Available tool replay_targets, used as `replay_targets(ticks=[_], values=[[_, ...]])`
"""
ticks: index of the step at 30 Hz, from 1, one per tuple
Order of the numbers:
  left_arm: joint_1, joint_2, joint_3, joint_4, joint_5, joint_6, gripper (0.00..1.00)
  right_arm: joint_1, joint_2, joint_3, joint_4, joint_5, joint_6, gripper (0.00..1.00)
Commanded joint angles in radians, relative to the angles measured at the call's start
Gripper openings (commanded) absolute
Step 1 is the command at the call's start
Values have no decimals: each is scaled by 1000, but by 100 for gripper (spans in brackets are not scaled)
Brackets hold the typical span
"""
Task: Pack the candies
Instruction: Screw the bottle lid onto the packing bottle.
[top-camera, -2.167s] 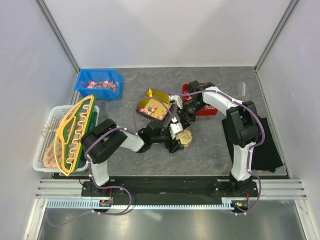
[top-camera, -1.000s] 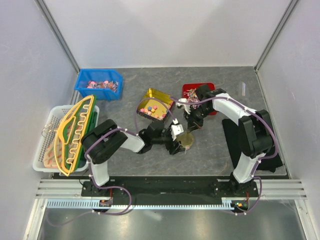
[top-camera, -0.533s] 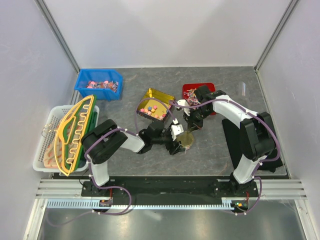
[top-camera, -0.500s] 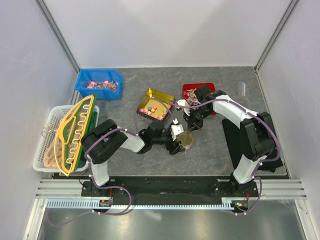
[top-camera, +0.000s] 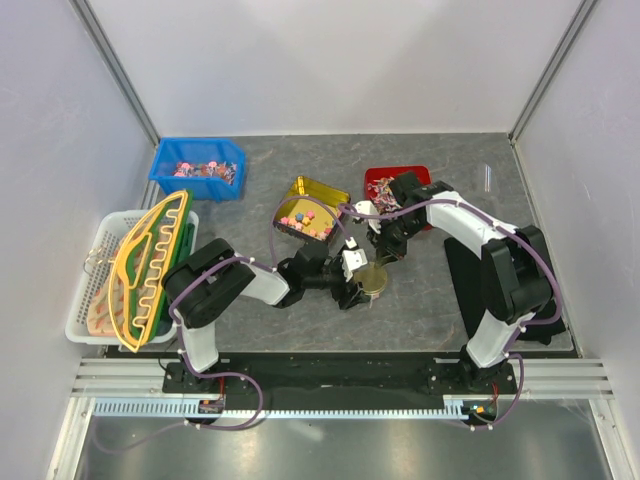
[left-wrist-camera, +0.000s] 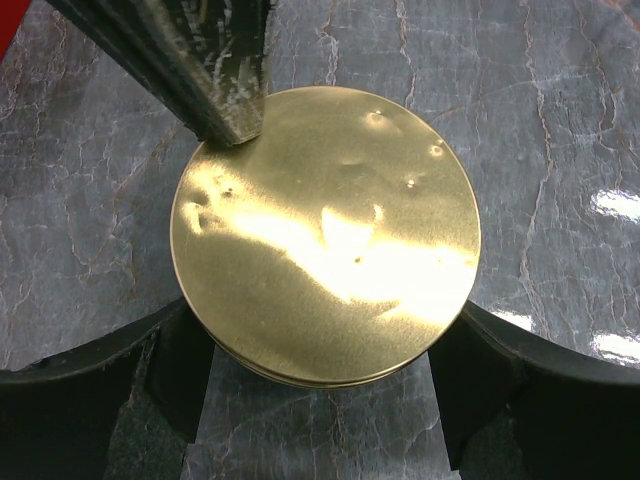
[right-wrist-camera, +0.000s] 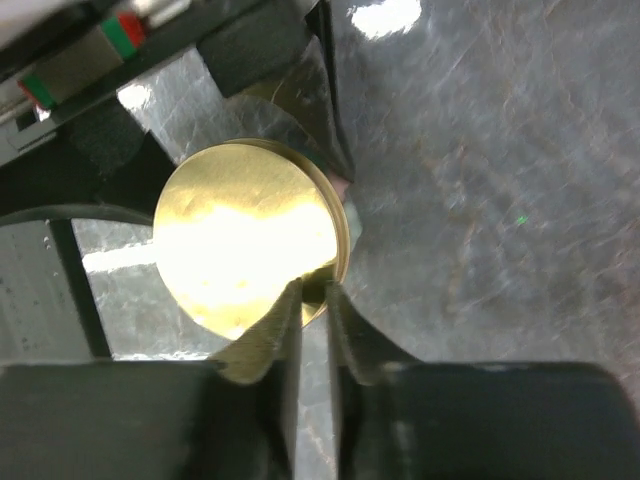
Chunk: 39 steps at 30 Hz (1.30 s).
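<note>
The candies (top-camera: 303, 217), small chunky sweets in mixed colours, lie in a dark, gold-lined bin (top-camera: 318, 189) near the middle of the grey, stone-veined tabletop (top-camera: 420, 300), just behind the two arms' meeting point. There the left pincer (top-camera: 364, 286) is spread wide around a round gold tin (top-camera: 374, 278), with a black finger (left-wrist-camera: 180, 365) against each side. The tin's flat top is polished metal with a few small dents and a bright glare. The right pincer (right-wrist-camera: 312, 290) is closed with nothing in it, and its narrow tip rests on the rim of that top. The right arm reaches across the front of a red bin (top-camera: 375, 176) and partly hides it. A blue bin (top-camera: 190, 188) of reddish wrapped sweets stands well apart at the far left. A white slatted basket (top-camera: 82, 310) sits at the left edge.
</note>
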Motion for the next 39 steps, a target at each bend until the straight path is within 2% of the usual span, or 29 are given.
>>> replay_targets(ticks=[1,4,8,9,13,21,26,31,37,39], values=[[33,25,-6,-59,-197,31,49,35,-5,-28,-221,7,94,30],[32,23,-6,-59,-188,38,49,37,-9,82,-166,16,163,45],[30,23,-9,-59,-185,40,49,35,30,155,-4,89,307,57],[29,23,-7,-59,-183,40,49,37,37,159,17,105,323,62],[29,22,-7,-59,-183,41,50,28,52,146,116,192,393,68],[29,20,-7,-62,-159,44,58,-46,6,98,291,306,531,96],[29,19,-9,-63,-142,46,69,-84,-34,94,316,321,542,98],[30,17,-13,-63,-125,49,89,-98,-86,81,339,355,542,98],[29,-3,-42,-37,-84,57,100,-100,-120,69,365,406,548,98],[30,-19,-52,-25,-58,54,100,-101,-121,64,368,410,548,98]])
